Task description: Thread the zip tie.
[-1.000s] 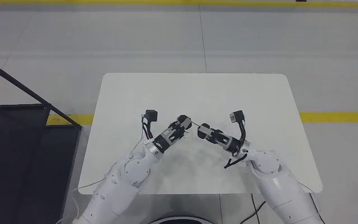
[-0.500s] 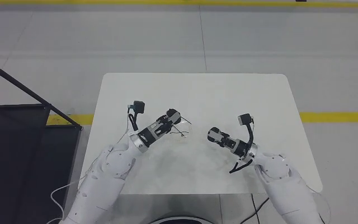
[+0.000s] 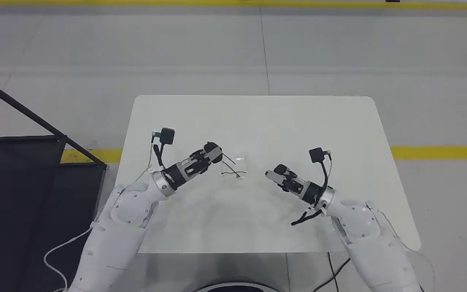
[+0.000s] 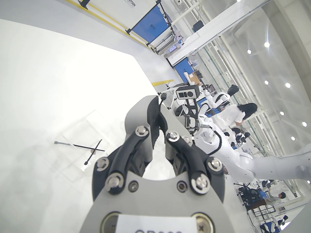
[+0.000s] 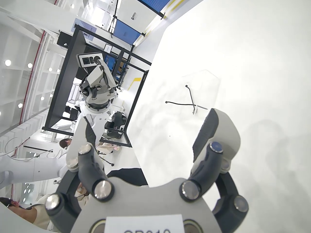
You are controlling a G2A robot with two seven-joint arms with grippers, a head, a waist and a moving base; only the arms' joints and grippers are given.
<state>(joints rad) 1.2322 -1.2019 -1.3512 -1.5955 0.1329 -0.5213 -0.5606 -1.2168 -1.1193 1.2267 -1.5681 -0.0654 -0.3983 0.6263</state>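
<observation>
The left gripper point(image 4: 157, 107) is pinched tight on a thin black zip tie point(image 4: 162, 96), and the tie's small head pokes out past the fingertips. Seen from above, this gripper hangs left of centre over the white table point(image 3: 314, 124). The right gripper point(image 5: 148, 129) sits right of centre, spread wide with nothing in it. Between the two, a clear plastic box stands on the table. Two more black ties point(image 5: 181, 104) rest crossed on it, apart from both grippers.
</observation>
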